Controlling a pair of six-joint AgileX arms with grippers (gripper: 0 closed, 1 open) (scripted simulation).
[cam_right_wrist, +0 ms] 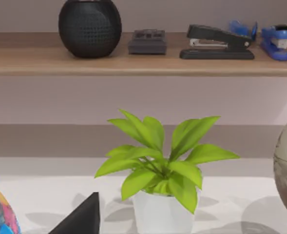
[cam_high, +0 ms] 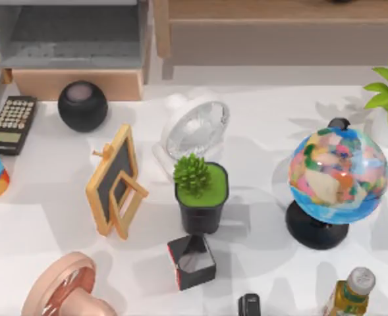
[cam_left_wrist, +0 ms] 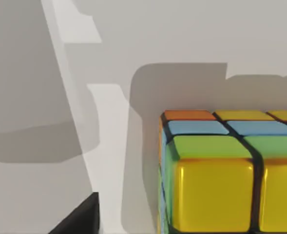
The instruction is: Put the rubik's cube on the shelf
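The rubik's cube [cam_left_wrist: 221, 185] sits cut off on the white worktop [cam_left_wrist: 192, 44]. Whether either arm's fingers are open, I cannot tell. The shelf [cam_right_wrist: 143, 66] carries a stapler [cam_right_wrist: 216, 43].

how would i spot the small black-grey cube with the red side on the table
In the top view, start from the black pot with the spiky green succulent at the table's middle. The black-grey cube sits just below it, toward the picture's bottom edge. One red side marks it out from the pot and the wooden-framed chalkboard.
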